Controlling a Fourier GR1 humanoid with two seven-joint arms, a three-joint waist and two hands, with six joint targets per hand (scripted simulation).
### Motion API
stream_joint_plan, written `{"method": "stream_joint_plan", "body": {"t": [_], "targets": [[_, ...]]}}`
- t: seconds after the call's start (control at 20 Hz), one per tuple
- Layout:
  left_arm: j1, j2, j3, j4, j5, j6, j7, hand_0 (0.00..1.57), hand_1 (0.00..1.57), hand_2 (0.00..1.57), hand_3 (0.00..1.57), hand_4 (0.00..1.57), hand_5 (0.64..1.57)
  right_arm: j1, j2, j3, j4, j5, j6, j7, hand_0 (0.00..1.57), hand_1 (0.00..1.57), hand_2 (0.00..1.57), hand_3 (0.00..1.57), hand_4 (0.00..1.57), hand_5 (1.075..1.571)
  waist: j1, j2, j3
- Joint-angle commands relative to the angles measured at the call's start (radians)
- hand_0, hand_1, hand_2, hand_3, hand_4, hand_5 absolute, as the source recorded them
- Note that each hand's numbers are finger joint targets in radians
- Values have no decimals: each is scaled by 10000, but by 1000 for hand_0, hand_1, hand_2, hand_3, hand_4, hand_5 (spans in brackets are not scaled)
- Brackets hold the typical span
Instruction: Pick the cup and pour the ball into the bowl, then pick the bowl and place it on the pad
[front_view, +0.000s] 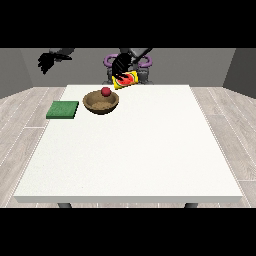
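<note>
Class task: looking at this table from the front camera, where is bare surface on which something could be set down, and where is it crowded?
Bare: the whole near half of the table towards the camera, and the view's right side beyond the bowl. Crowded: the far left, where the green pad lies beside the bowl, with the red ball at its rim and a hand holding the tilted cup just above.

no text readable — none anywhere
</note>
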Motion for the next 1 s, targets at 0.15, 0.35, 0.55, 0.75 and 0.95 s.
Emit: {"method": "stream_joint_plan", "body": {"t": [0.15, 0.35, 0.55, 0.75, 0.95], "targets": [[423, 383, 3137, -1221, 2653, 1492, 321, 1499, 1499, 1571, 1571, 1571, 1092, 408, 139, -102, 80, -110, -210, 327, 0, 0, 0, 0, 0, 1567, 672, -177, -72], [1688, 286, 5177, -1961, 4837, 3078, 471, 1236, 1236, 1543, 1425, 1513, 1196, 701, 254, -208, -146, -239, -337, 386, 0, 0, 0, 0, 0, 1567, 894, -191, -124], [2741, -396, 6895, -3079, 7695, 4291, -241, 558, 558, 0, 0, 891, 1502, 406, 552, -60, -341, -159, -638, 389, 0, 0, 0, 0, 364, 1568, 1024, 643, -244], [3974, -411, 7497, -4276, 10977, 4497, -1693, 0, 0, 0, 0, 0, 1550, 44, 997, 277, -622, -3, -862, 314, 0, 0, 0, 0, 303, 1568, 750, 1316, -225], [5005, -417, 7220, -5544, 13758, 3252, -3765, 0, 0, 0, 0, 0, 1563, -283, 1650, 566, -752, 540, -2041, 324, 0, 0, 0, 0, 252, 1571, 1361, 1387, -112]]}}
